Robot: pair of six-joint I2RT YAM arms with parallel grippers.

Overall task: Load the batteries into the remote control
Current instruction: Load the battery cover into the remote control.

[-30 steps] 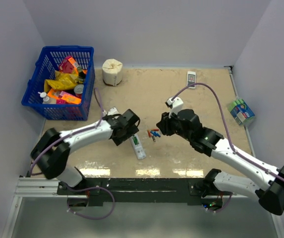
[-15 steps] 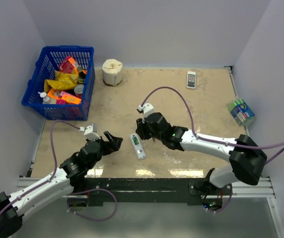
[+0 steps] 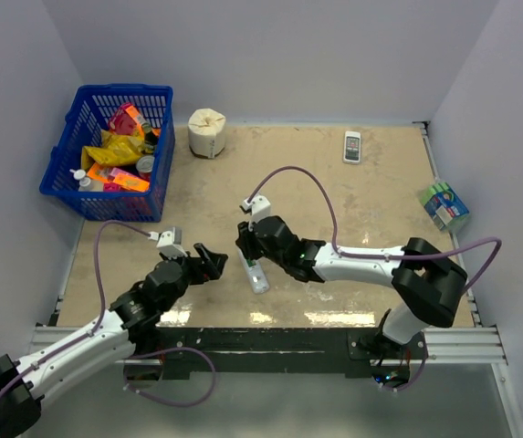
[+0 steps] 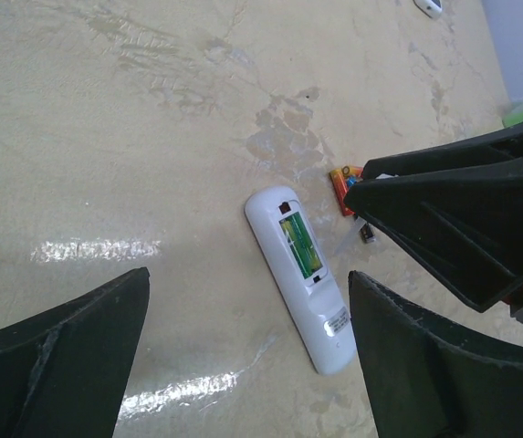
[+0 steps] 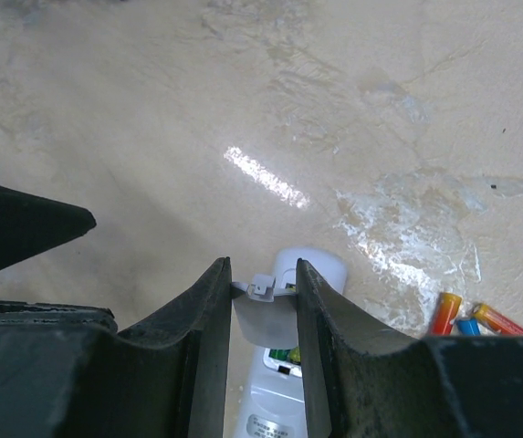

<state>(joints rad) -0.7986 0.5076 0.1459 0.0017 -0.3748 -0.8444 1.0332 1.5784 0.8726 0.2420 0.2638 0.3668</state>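
Top view: beige table (image 3: 380, 201) closed in by pale walls (image 3: 270, 55) on three sides, clutter kept to the edges: blue basket (image 3: 78, 192) far left, paper roll (image 3: 207, 132) beside it, white handset (image 3: 352, 146) at the far edge. The middle is bare, left gripper (image 3: 214, 262) gaping just left of the remote control (image 3: 259, 278), right gripper (image 3: 245, 245) over its far end. Left wrist: remote lies back up on glossy stone, compartment open with a green battery (image 4: 301, 248) seated, loose batteries (image 4: 341, 187) just past it. Right wrist: fingers (image 5: 202, 328) clamped on the thin white battery cover (image 5: 263, 310) above the remote.
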